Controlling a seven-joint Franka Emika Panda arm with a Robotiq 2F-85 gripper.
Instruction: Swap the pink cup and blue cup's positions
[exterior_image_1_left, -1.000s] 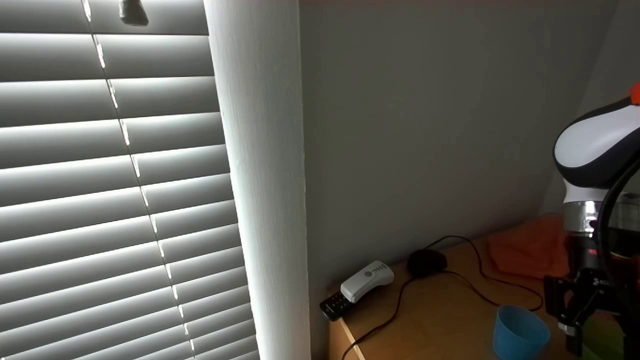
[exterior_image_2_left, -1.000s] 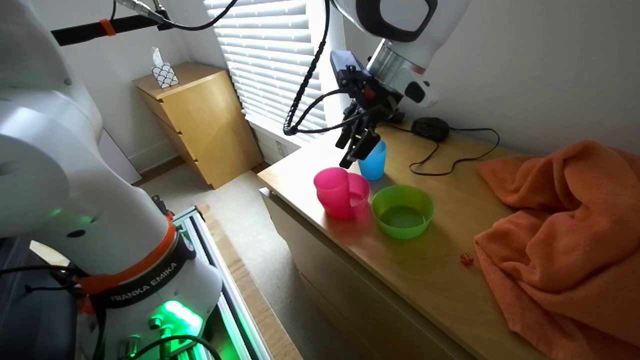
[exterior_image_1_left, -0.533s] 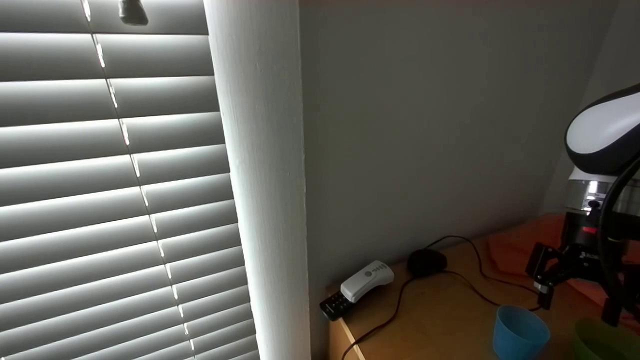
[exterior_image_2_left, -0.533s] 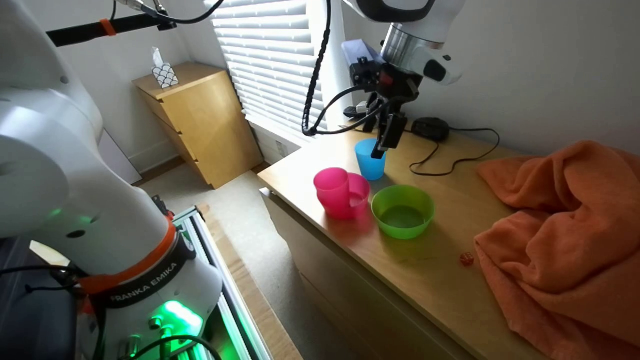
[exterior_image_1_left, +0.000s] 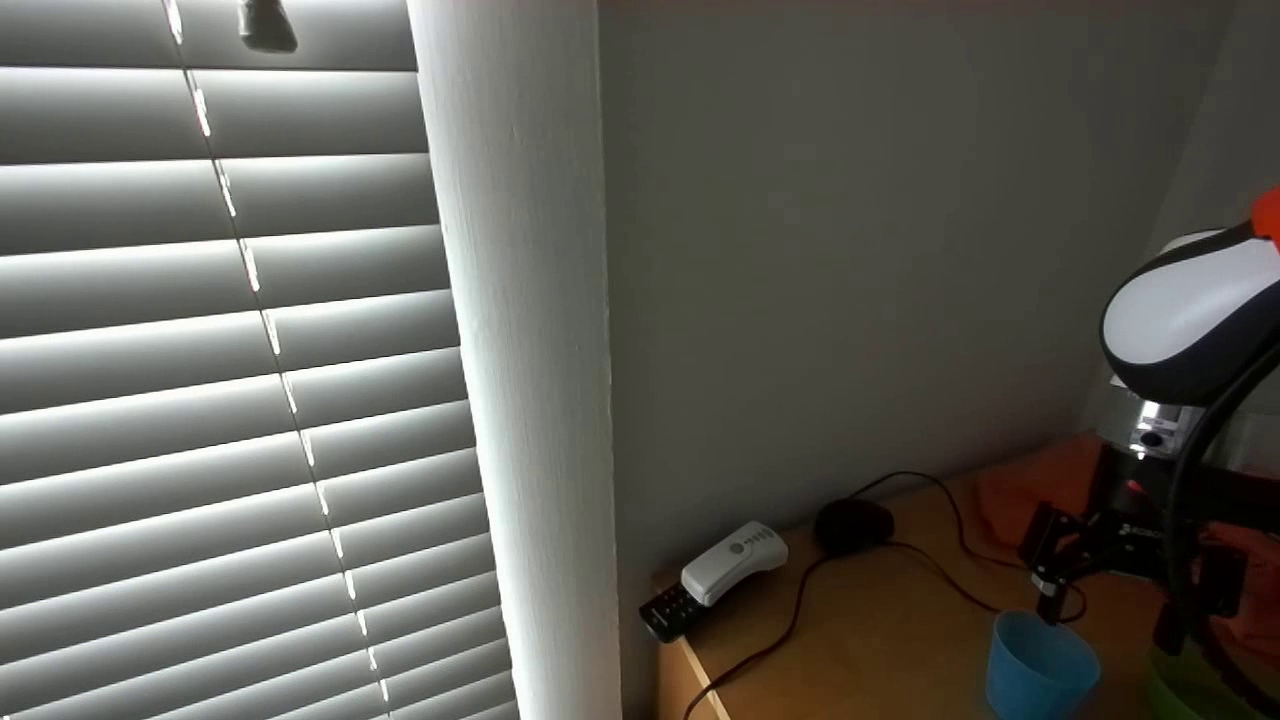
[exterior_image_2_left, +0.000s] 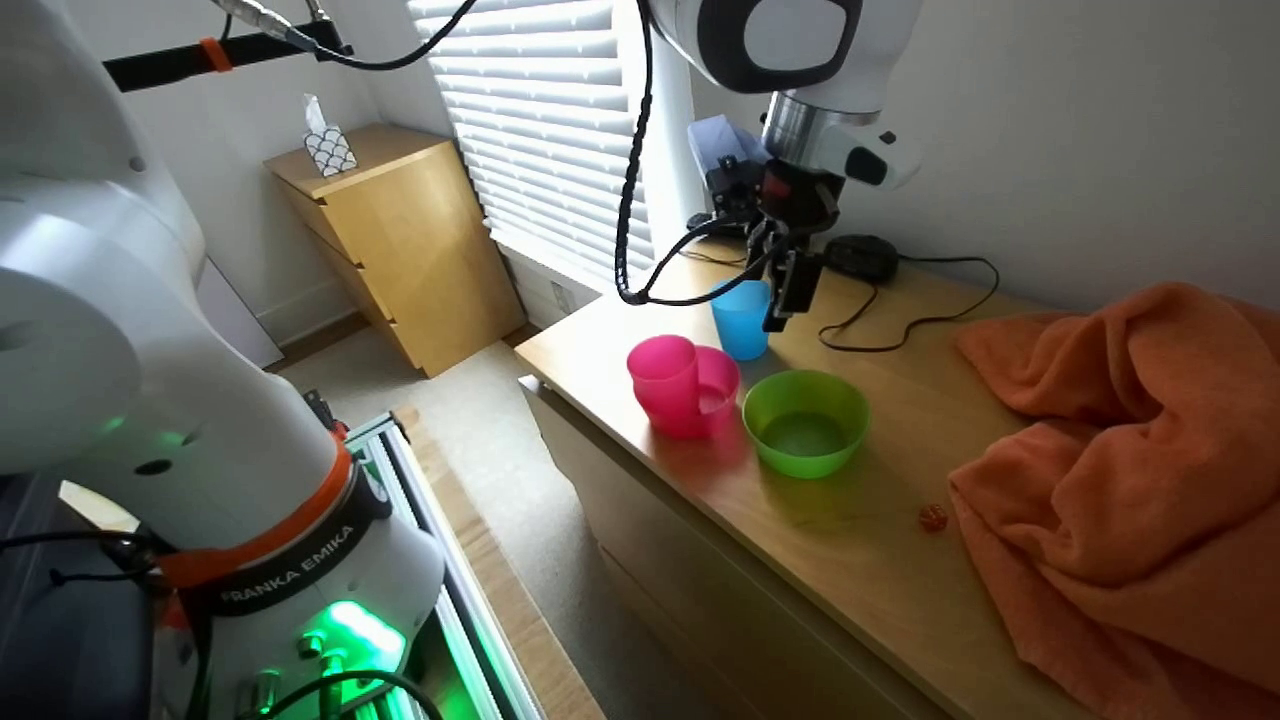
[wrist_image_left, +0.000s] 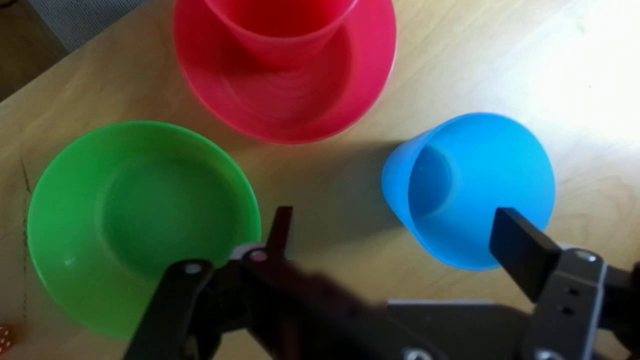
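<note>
**Spread gripper (wrist_image_left: 395, 227) hovers near the blue cup (wrist_image_left: 475, 187)**

You appear to be about to pick up the blue cup, your gripper wide apart and holding nothing. The next move likely calls for centring over it, lowering and closing, then parking it aside, since the pink cup (exterior_image_2_left: 661, 378) fills the other place. In an exterior view, the blue cup stands upright, farther back; the pink cup is nearer, to the left, apparently inside a pink bowl (exterior_image_2_left: 720, 373), with a green bowl (exterior_image_2_left: 806, 430) on the right. All look like smooth, round-rimmed plastic, the blue cup tapering, on a grained wooden top (exterior_image_2_left: 880, 560).
</note>
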